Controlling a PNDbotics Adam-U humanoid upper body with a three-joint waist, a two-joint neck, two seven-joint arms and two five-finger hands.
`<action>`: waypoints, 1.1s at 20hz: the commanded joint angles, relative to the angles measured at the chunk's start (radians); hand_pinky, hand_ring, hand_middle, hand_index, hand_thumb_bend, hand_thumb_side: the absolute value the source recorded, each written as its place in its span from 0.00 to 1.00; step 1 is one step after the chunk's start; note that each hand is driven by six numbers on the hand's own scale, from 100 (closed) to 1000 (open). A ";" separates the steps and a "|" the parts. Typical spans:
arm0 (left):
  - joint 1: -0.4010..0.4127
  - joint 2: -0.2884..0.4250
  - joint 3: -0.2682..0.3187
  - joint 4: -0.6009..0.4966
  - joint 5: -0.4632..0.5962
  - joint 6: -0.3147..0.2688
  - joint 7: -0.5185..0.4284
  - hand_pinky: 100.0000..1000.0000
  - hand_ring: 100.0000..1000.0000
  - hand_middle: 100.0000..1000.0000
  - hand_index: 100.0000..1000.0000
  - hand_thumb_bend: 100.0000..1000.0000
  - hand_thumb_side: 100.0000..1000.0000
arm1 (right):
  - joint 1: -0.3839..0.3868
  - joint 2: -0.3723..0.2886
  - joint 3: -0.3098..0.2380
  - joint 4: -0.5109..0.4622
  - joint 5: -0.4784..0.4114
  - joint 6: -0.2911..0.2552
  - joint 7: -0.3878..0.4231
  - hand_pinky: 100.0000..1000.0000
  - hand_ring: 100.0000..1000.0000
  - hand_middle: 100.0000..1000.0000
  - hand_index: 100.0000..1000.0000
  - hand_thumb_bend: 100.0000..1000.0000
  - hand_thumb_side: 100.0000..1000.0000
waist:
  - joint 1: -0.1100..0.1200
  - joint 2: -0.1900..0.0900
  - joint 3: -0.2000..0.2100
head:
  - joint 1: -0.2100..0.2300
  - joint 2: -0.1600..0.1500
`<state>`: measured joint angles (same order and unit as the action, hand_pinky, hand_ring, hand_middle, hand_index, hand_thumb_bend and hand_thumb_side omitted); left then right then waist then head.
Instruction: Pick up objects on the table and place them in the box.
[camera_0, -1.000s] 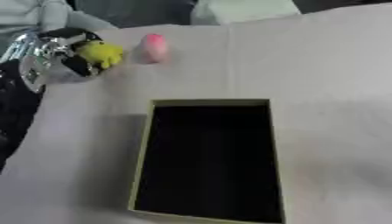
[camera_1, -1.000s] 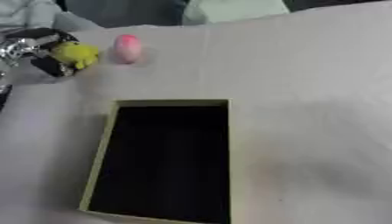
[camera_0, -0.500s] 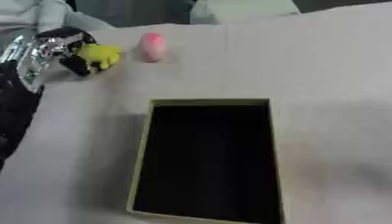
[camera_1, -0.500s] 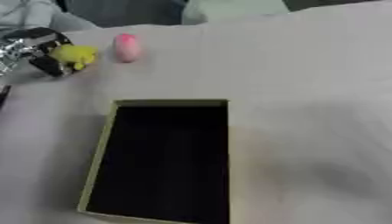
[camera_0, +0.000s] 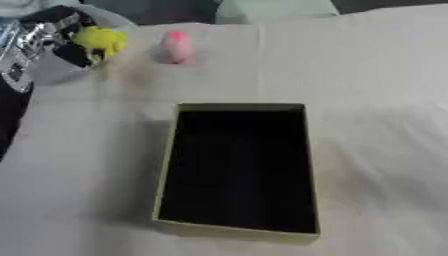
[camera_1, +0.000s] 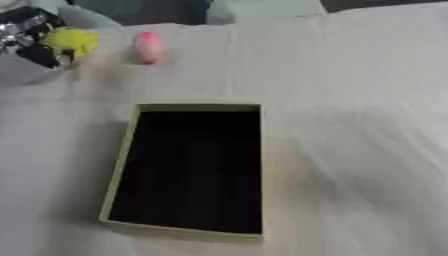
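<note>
Box: the open rectangular cardboard box with pale yellow-green walls and a dark inside sat nearest you on the counter, which was draped in a pale cloth; nothing showed inside it.
Pink object: a small, rounded pink object stood on the cloth beyond the box, well apart from it.
Yellow object: a small yellow object was at the far left, near the pink one.
Left robot hand: your black-and-silver left robot hand had its fingers curled around the yellow object.
</note>
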<state>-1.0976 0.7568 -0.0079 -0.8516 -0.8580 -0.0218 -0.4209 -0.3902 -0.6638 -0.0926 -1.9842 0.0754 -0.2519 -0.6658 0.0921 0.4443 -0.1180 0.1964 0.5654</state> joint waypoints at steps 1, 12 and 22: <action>-0.006 0.033 -0.011 -0.045 0.008 -0.010 0.004 0.57 0.62 0.62 0.69 0.10 0.05 | -0.002 -0.013 -0.013 -0.016 -0.008 0.002 -0.001 0.77 0.68 0.63 0.77 0.13 1.00 | -0.007 -0.039 0.006 | -0.010 0.020; 0.034 -0.018 -0.144 -0.251 0.105 -0.109 0.022 0.60 0.65 0.65 0.71 0.10 0.07 | 0.031 -0.005 -0.021 -0.016 -0.014 0.009 -0.004 0.77 0.68 0.64 0.77 0.12 1.00 | -0.025 -0.112 0.069 | -0.089 0.093; 0.098 -0.091 -0.283 -0.462 0.136 -0.235 0.130 0.61 0.65 0.65 0.71 0.12 0.13 | 0.048 0.011 -0.024 -0.016 -0.021 0.020 -0.002 0.77 0.68 0.64 0.77 0.12 1.00 | -0.039 -0.166 0.112 | -0.150 0.131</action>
<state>-0.9855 0.6489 -0.2865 -1.2753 -0.7232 -0.2409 -0.3055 -0.3342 -0.6365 -0.1049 -1.9842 0.0591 -0.2350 -0.6676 0.0577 0.3010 -0.0057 0.0548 0.6866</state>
